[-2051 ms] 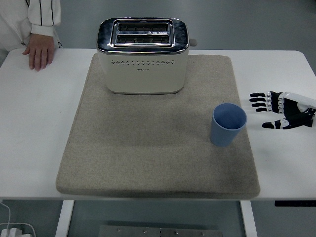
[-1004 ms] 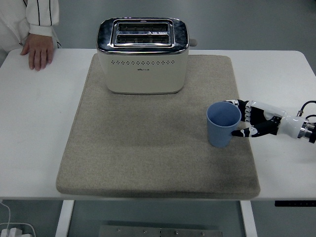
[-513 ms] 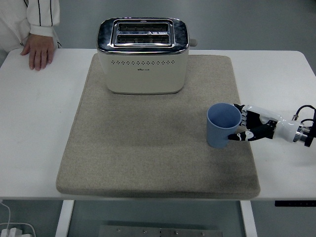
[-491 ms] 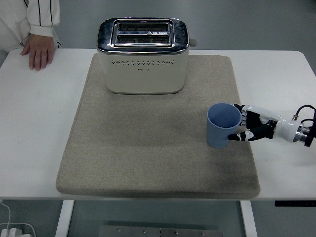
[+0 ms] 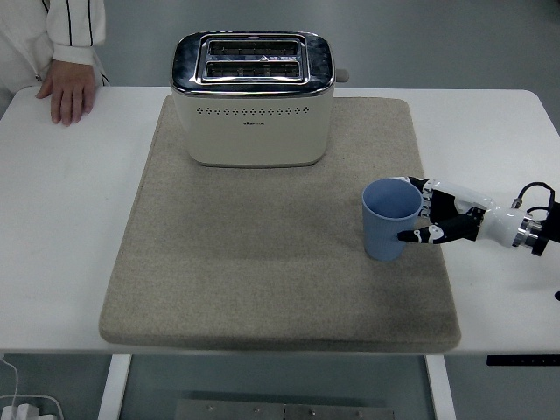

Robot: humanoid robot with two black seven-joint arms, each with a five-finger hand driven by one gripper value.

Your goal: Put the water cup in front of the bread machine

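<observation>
The blue cup (image 5: 390, 219) stands upright on the grey mat (image 5: 262, 254), near the mat's right edge, and it is open at the top. The right hand (image 5: 431, 216) grasps it from the right side: the fingers (image 5: 416, 185) lie around the far side of the cup wall just under the rim, and the thumb (image 5: 411, 234) presses on the near side, lower down. The arm of this hand comes in from the right border, low over the bench (image 5: 499, 131), with a white wrist part and a black cable loop behind it. I cannot tell if the cup bottom touches the mat or is a little above it. The toaster (image 5: 253, 96) is to the left of the hand and farther away, well apart from the cup, at the far end of the mat; its cream body has a shiny metal top with two slots. The mat between the toaster front and the cup is bare. At the far left corner of the bench, a person's hand (image 5: 67, 91) in a white sleeve rests flat on the surface, very far from the robot hand.
</observation>
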